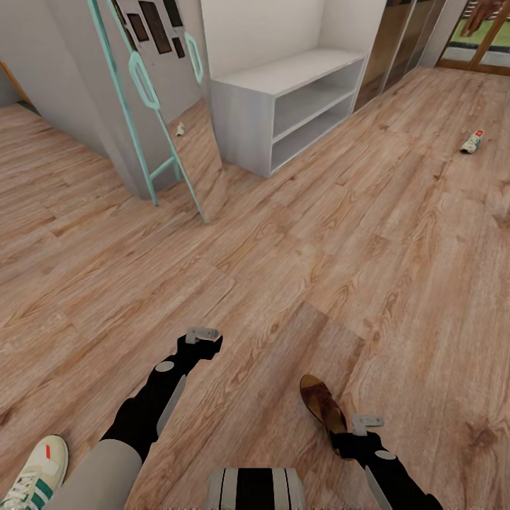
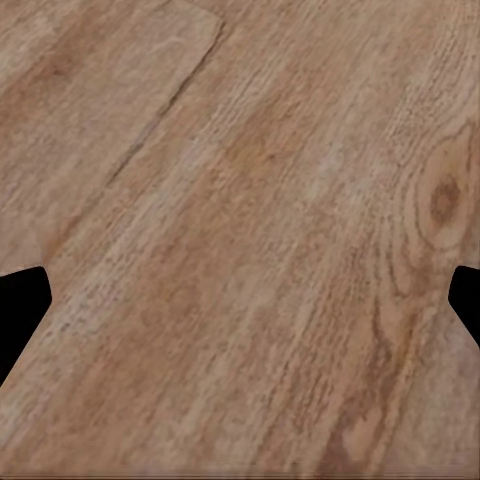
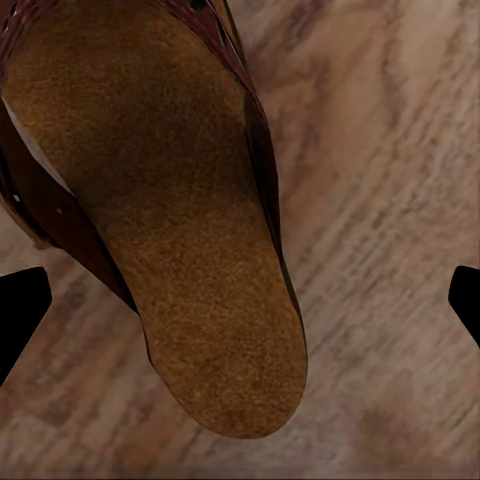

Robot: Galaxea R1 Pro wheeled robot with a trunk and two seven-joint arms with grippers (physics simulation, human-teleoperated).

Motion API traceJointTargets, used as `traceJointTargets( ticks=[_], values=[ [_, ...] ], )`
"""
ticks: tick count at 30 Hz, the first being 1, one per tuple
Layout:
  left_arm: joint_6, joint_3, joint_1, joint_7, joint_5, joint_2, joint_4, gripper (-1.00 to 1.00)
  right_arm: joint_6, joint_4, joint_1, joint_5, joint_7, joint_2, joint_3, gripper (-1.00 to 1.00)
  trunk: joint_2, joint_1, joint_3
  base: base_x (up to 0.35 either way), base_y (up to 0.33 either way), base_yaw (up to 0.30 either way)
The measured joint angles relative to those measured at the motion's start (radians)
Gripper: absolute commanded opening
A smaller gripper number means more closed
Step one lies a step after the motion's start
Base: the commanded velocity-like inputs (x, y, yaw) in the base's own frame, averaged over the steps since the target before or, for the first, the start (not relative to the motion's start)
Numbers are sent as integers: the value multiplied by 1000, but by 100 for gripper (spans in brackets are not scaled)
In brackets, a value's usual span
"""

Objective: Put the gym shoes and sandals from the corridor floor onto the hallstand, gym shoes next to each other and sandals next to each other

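One dark brown sandal lies on the wood plank corridor floor, close in front of me. My right gripper hangs over its near end; in the right wrist view the tan insole of the sandal sits between the wide-apart fingertips of the open gripper. My left gripper hovers open over bare planks. A cream gym shoe with green stripes lies at my near left. The other gym shoe lies far right. The pale hallstand stands at the back. The second sandal is out of view.
A teal-framed mirror leans on the grey wall corner left of the hallstand. Closet doors run along the back right, with a wooden door frame beyond. Wide open floor lies between me and the hallstand.
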Motion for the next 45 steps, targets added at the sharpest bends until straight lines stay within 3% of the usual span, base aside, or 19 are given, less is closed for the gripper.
traceJointTargets(
  ticks=[5, 16, 22, 32, 40, 45],
  values=[
    [0, 0, 0, 0, 0, 0, -1, 100, 0, -2, 0, -2, 0, 0, 0, 100, -1, 2, -27, 0, 0, 0],
    [0, 0, 0, 0, 0, 0, -2, 100, 0, -4, 0, -4, 0, 0, 0, 100, -1, 2, -45, 0, 0, 24],
    [0, 0, 0, 0, 0, 0, -3, 100, 0, -4, 0, -4, 0, 0, -1, 100, -3, 5, -69, 0, 0, 32],
    [0, 0, 0, 0, 0, 0, -3, 100, 0, -5, 0, -4, 0, 0, -1, 100, -3, 5, -77, 0, 0, 96],
    [0, 0, 0, 0, 0, -1, -3, 100, 0, -5, 0, -4, 0, 0, -1, 100, -4, 9, -109, 0, 0, 21],
    [0, 0, 0, 0, 0, 0, -3, 100, 0, -6, 0, -4, 0, 0, -1, 100, -5, 8, -114, 0, 0, 111]
  ],
)
